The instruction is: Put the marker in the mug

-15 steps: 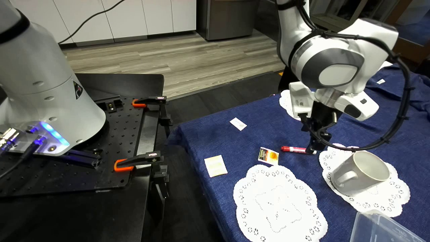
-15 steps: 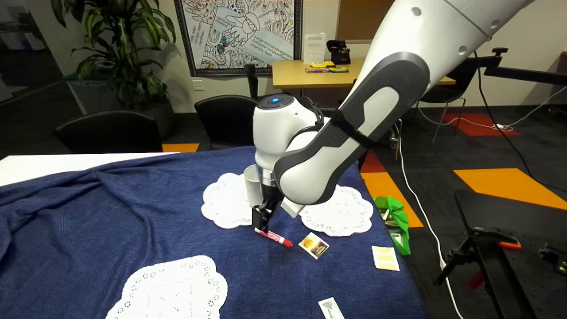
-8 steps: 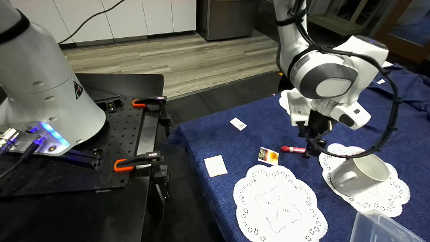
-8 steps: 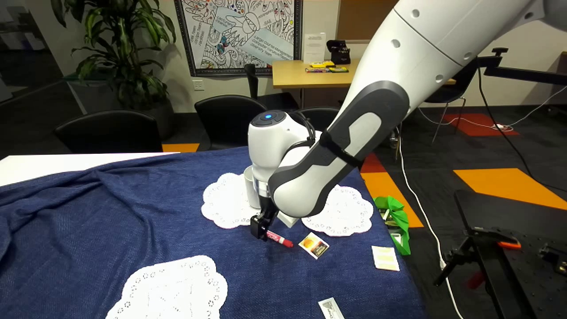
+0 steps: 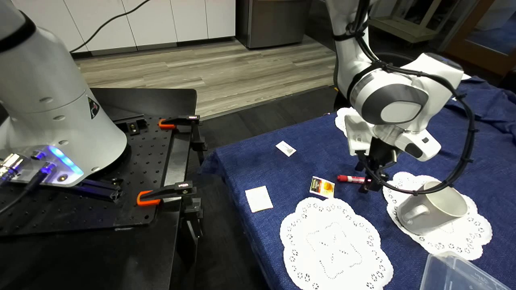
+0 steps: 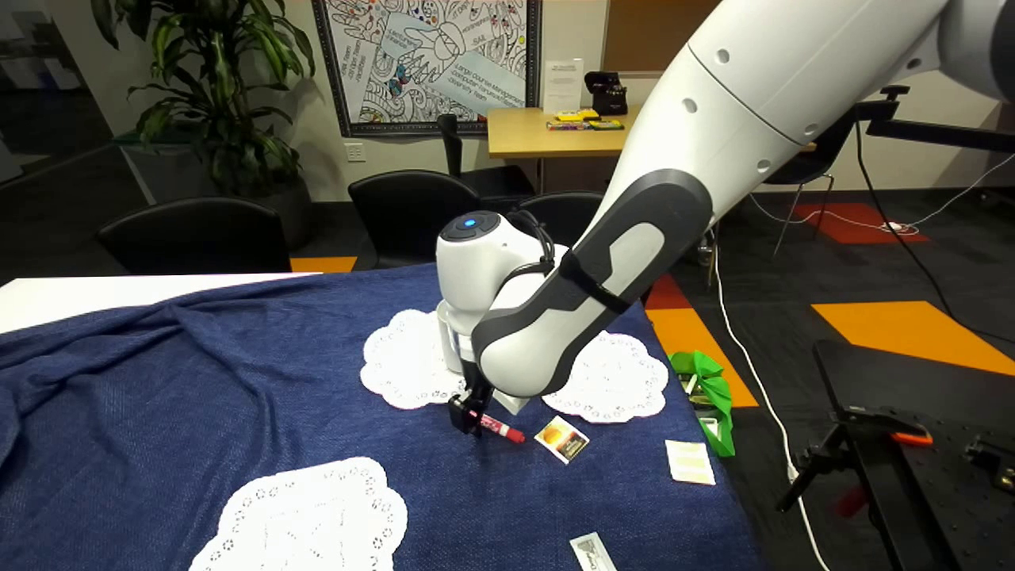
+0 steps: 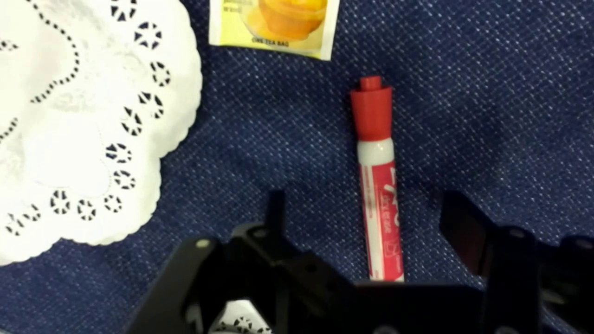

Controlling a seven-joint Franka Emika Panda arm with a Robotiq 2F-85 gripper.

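The red marker lies flat on the blue cloth in both exterior views (image 5: 350,179) (image 6: 505,430). In the wrist view the marker (image 7: 377,195) has its red cap pointing up and its lower end hidden behind the gripper body. My gripper (image 7: 366,211) is open, with one finger on each side of the marker and cloth showing between each finger and it. The gripper also shows low over the marker's paler end in both exterior views (image 5: 369,185) (image 6: 466,419). The light-grey mug (image 5: 429,209) stands upright on a doily; the arm partly hides it in an exterior view (image 6: 448,345).
A yellow tea bag packet (image 5: 322,187) lies beyond the marker's cap end. White lacy doilies (image 5: 334,245) (image 6: 317,515) lie on the cloth. A clear plastic box (image 5: 459,274) is at the near edge. A pale square packet (image 5: 259,199) and a small white packet (image 5: 286,148) lie nearby.
My gripper has come down and shifted slightly towards the marker's middle, hiding its paler end in both exterior views. The marker and the mug have not moved.
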